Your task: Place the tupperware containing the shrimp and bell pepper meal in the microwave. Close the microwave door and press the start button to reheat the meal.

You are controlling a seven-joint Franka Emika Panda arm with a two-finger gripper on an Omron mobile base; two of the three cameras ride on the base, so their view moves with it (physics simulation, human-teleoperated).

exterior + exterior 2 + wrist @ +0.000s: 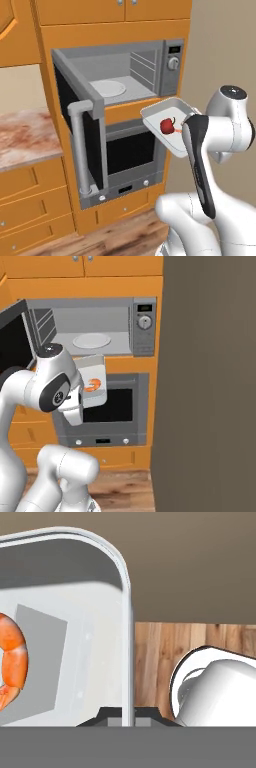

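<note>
One rim of the tupperware (176, 127) is pinched between the nearly closed fingers of the gripper (128, 714), and the tray is held in the air below and in front of the open microwave (127, 70). It should be raised level, so bell pepper (167, 126) and shrimp (92, 385) stay put, then slid onto the turntable (107, 88).

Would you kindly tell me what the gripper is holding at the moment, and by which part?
The gripper is shut on the tupperware, pinching its raised rim at one side wall, as the hand view shows. The tray hangs in the air in front of the open microwave.
</note>
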